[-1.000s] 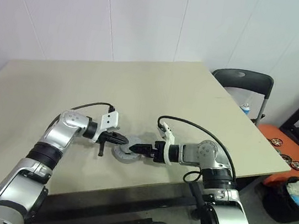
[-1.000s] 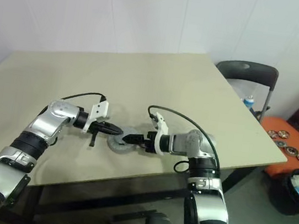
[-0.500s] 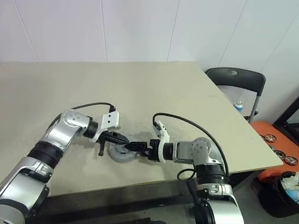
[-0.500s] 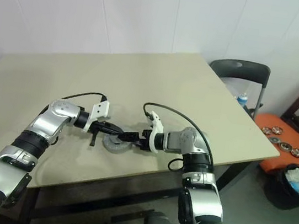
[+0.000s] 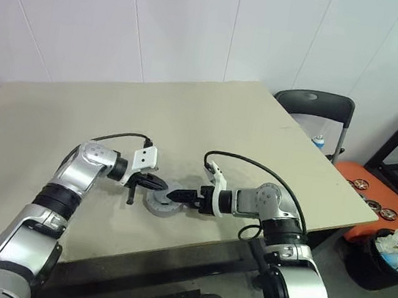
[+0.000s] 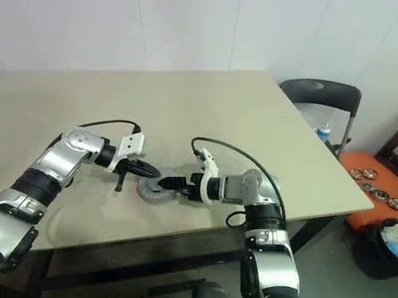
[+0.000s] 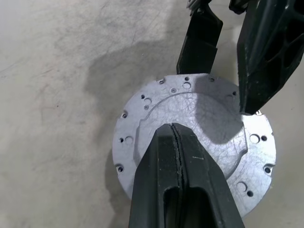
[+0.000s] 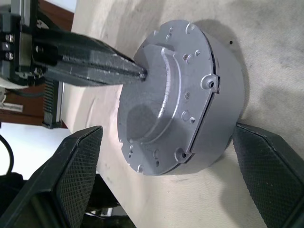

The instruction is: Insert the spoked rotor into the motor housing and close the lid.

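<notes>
My right gripper (image 5: 175, 195) sits nearest the table's (image 5: 261, 128) front edge, its two black fingers (image 8: 71, 175) spread wide on either side of the motor housing (image 8: 223, 118) without pressing its wall, as the right wrist view shows. The housing stands upright on the beige table between my two arms, and the lid (image 7: 190, 118) lies flat down on top of it, a grey metal disc with small holes round its rim and a raised centre plate. My left gripper (image 7: 173, 127) comes in from the opposite side, its fingers pressed together with nothing between them; their joined tips rest on the raised centre of the lid. In the head views the housing (image 5: 161, 204) is a small grey round just in front of both wrists. Farther off, past the table's right corner, stand a dark folding chair (image 5: 316, 106) and an orange tray (image 5: 374, 196) with small round parts, with a black bin (image 5: 383, 260) beside it.
</notes>
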You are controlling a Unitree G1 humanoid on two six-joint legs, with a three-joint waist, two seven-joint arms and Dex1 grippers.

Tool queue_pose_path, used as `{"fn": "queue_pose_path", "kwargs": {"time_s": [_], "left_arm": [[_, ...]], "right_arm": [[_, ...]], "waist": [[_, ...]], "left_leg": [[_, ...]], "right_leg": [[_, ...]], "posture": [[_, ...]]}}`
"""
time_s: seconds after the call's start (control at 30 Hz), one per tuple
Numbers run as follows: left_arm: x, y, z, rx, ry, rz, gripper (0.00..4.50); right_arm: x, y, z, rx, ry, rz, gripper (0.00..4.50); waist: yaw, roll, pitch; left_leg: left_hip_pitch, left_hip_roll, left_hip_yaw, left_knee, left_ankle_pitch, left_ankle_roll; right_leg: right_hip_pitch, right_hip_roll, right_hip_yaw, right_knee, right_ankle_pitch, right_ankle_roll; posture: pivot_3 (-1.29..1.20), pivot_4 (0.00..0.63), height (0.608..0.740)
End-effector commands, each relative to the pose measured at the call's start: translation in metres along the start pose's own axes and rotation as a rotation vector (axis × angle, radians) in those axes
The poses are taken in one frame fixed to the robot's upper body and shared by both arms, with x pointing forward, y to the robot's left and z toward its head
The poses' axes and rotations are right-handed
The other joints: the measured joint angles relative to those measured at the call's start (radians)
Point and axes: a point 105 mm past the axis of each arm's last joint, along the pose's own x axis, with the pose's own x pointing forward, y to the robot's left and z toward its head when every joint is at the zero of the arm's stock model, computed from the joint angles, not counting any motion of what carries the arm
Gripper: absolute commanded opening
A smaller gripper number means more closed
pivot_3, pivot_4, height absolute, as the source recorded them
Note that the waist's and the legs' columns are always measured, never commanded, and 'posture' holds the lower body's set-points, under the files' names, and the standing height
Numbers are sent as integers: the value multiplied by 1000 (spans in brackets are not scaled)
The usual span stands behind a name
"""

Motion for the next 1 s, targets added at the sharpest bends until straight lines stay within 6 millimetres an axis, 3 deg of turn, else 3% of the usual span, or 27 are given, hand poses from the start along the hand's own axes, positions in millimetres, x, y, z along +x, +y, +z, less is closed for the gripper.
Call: {"fn": "queue_pose_path", "kwargs": {"time_s": [0.03, 0.33, 0.53, 1.0], "left_arm": [[6, -17, -42, -92, 152, -56, 0], [7, -18, -41, -89, 151, -62, 0], [7, -18, -42, -87, 153, -65, 0], [10, -20, -40, -86, 149, -76, 0]], "right_arm": [[2, -11, -11, 2, 45, -47, 4474], [9, -6, -13, -13, 53, -29, 4474], [3, -13, -12, 10, 34, -43, 4474], [13, 7, 1, 45, -7, 16, 4474]], "waist": [[1, 0, 0], [2, 0, 0], [2, 0, 0], [1, 0, 0]], "left_leg": [[0, 0, 0, 0, 0, 0], [0, 0, 0, 0, 0, 0], [0, 0, 0, -1, 0, 0], [1, 0, -1, -4, 0, 0]], "right_leg": [[0, 0, 0, 0, 0, 0], [0, -1, 0, -1, 0, 0], [0, -1, 0, -1, 0, 0], [0, -1, 0, -2, 0, 0]], "posture": [[0, 0, 740], [0, 0, 740], [0, 0, 740], [0, 0, 740]]}}
